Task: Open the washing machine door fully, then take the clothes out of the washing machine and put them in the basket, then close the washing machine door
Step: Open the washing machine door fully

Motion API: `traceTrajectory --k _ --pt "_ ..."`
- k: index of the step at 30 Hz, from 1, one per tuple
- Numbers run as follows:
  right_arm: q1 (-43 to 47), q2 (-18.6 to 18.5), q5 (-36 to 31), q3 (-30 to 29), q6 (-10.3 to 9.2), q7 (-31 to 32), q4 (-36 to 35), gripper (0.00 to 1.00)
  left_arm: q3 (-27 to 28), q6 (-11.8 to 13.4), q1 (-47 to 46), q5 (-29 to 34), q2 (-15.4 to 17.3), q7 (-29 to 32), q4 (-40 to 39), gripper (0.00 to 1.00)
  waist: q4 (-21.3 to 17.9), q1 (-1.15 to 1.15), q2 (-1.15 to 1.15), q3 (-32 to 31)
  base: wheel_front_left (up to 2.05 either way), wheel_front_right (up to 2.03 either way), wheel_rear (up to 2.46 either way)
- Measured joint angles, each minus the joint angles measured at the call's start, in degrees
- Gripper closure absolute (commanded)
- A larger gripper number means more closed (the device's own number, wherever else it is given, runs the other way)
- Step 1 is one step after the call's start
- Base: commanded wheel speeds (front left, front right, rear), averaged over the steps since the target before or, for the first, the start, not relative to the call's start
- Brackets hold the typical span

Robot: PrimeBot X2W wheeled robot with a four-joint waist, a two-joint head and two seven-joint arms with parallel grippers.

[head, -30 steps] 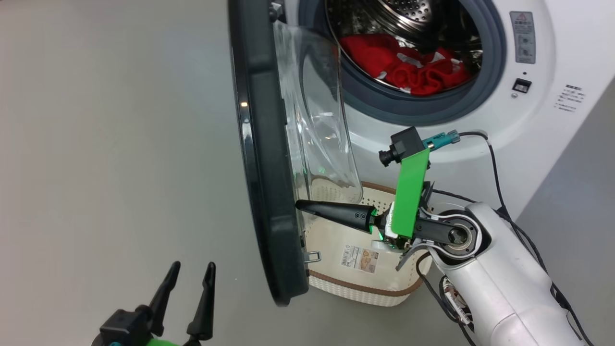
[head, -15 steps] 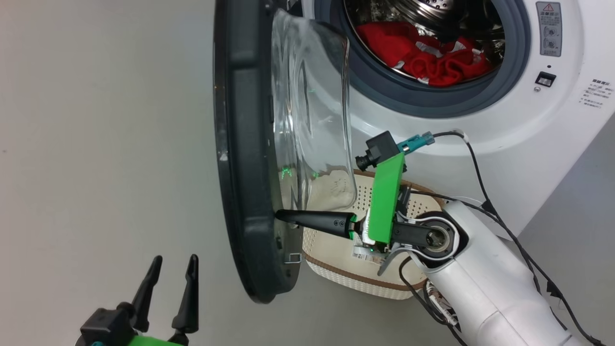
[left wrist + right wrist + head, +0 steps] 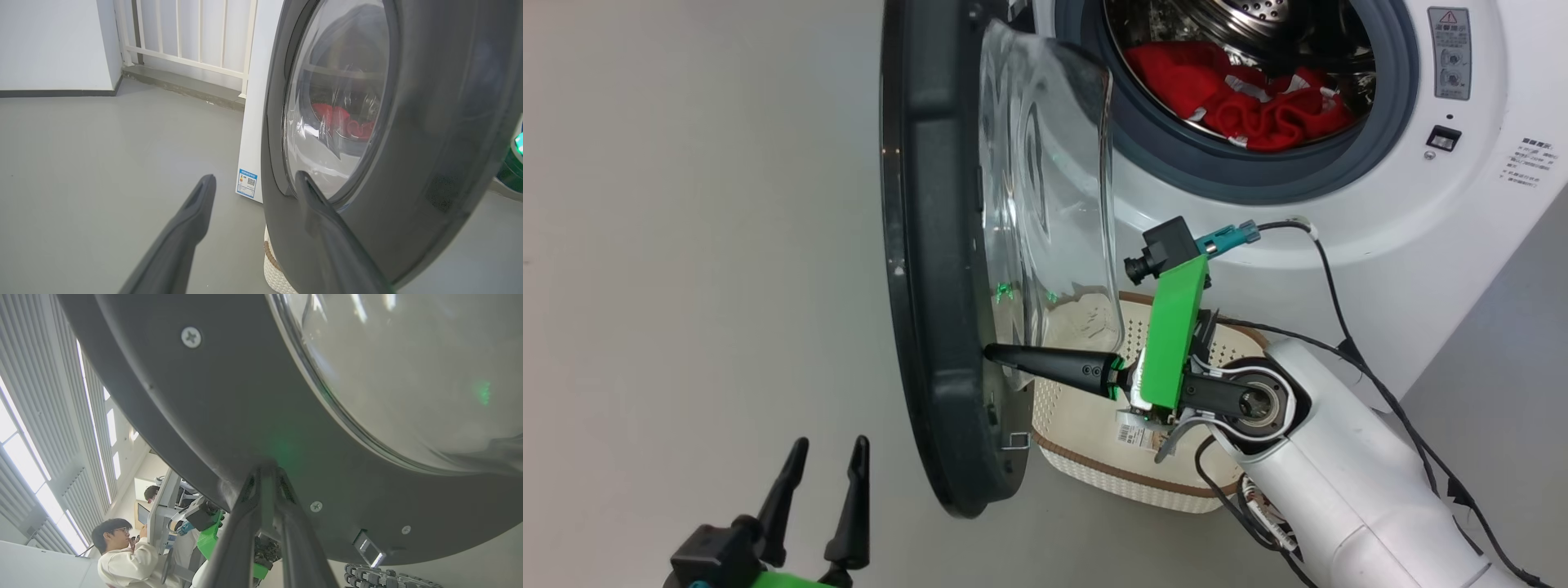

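The washing machine door stands swung out, edge-on to me, its clear glass bowl bulging toward the washing machine. My right gripper is shut, its tips pressed against the door's inner rim below the glass. Red clothes with white patches lie in the steel drum. The basket sits on the floor under the door and my right arm, partly hidden. My left gripper is open at the lower left, outside the door, holding nothing.
Grey floor spreads to the left of the door. A white railing and a wall stand behind the machine's side. Beyond the door's edge, a person sits near another robot rig.
The camera has shifted, moving the whole scene. My right gripper's tips have stayed pressed against the door's inner rim, and the door has swung a little wider.
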Motion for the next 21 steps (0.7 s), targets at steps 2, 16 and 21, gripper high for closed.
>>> traceTrajectory --k 2,16,21 --pt "0.1 -0.2 -0.4 -0.1 0.0 -0.7 -0.1 0.0 -0.4 0.0 0.0 -0.2 0.0 0.0 0.3 0.0 -0.1 0.0 0.0 -0.3 0.0 0.0 0.0" --pt "8.4 -4.5 -3.5 -1.5 0.0 -8.1 -1.5 0.0 -1.4 0.0 -0.3 -1.2 0.9 0.0 2.4 0.0 -3.0 0.0 0.0 -2.3 0.0 0.0 0.0" --pt "9.9 -6.8 -6.3 -0.4 0.0 -11.4 -1.5 0.0 -0.2 0.0 -0.3 -1.6 1.0 0.0 2.0 0.0 -5.1 0.0 0.0 -2.4 0.0 0.0 0.0"
